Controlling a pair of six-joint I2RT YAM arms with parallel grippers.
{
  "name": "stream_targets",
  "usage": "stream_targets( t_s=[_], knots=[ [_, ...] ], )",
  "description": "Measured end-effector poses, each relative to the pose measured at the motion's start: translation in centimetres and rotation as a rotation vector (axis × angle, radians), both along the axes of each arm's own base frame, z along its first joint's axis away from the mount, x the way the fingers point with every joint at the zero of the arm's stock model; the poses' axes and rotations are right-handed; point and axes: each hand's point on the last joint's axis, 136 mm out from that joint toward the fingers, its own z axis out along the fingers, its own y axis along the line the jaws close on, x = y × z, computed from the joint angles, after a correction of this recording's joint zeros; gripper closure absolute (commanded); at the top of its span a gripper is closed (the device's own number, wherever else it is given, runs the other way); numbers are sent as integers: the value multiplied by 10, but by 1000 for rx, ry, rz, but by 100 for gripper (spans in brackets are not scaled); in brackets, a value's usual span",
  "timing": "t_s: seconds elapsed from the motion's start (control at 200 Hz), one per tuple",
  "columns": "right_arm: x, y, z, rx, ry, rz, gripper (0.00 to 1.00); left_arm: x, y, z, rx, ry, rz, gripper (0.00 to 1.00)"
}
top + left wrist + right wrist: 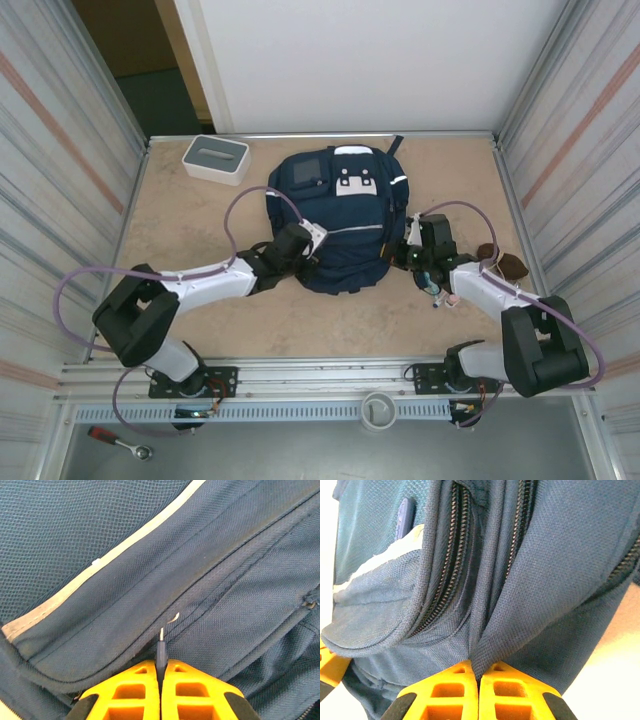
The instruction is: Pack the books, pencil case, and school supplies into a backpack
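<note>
Left gripper (pixel 160 672) pinches dark zipper pull (pixel 160 652), 8 o'clock on navy-blue fabric backpack (pixel 345 200); right gripper (pixel 479 677) clamps its 4 o'clock fold, presumably bracing.

Our left arm (pixel 205 280) stretches rightward, forearm low and level, and our left pincer (pixel 161 666) is clamped tight on a zip pull (pixel 160 651). Our right arm (pixel 482 290) folds inward from its base, and our right pincer (pixel 478 672) is pinched closed on a backpack (pixel 560 570) fold.
</note>
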Motion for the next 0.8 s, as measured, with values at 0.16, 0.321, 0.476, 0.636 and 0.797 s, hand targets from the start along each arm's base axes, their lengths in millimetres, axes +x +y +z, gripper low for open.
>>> stream_targets(
  t_s=[0.16, 0.321, 0.476, 0.636, 0.797],
  knots=[
    [11, -1, 2, -44, 26, 20, 100, -4, 0, 8, -28, -5, -15, 100],
    [21, -10, 2, -99, 56, 15, 94, -21, -20, 11, -55, 6, -78, 100],
    [35, -19, 2, -155, 88, 10, 81, -26, -46, 11, -63, 16, -124, 100],
    [39, -33, 10, -192, 50, -13, 59, -28, -73, 5, -63, 36, -173, 100],
    [8, -25, 1, -107, 55, -8, 40, -30, -78, 2, -61, 46, -186, 100]
  ],
)
